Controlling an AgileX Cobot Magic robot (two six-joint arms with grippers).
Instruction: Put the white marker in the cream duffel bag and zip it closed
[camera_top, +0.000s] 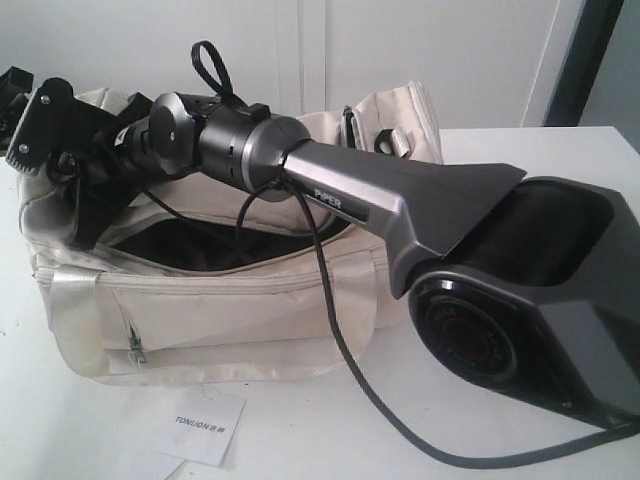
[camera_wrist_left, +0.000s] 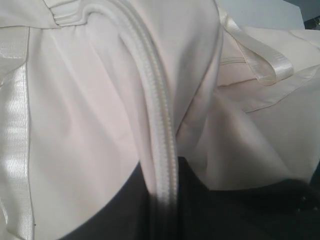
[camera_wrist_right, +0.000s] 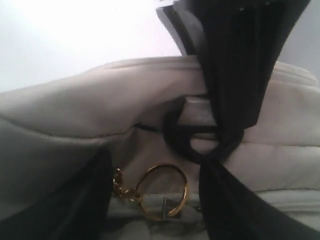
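1. Cream duffel bag (camera_top: 300, 358) lies on a white table (camera_top: 70, 430); a paper tag (camera_top: 200, 422) printed TONLION lies flat just in front of it.
2. Its front pocket (camera_top: 220, 320) faces the exterior camera, and its zipper looks shut.
3. Above that, the top zipper (camera_wrist_left: 160, 140) stands open on dark lining (camera_top: 180, 250), and the right arm (camera_top: 380, 200) reaches across over the opening.
4. At the bag's left end in the exterior view, the right gripper (camera_wrist_right: 157, 160) has its jaws spread and clamps nothing; a gold ring (camera_wrist_right: 165, 192) lies in the gap.
5. Left gripper: I cannot tell how its jaws stand. White marker: it shows in no view.
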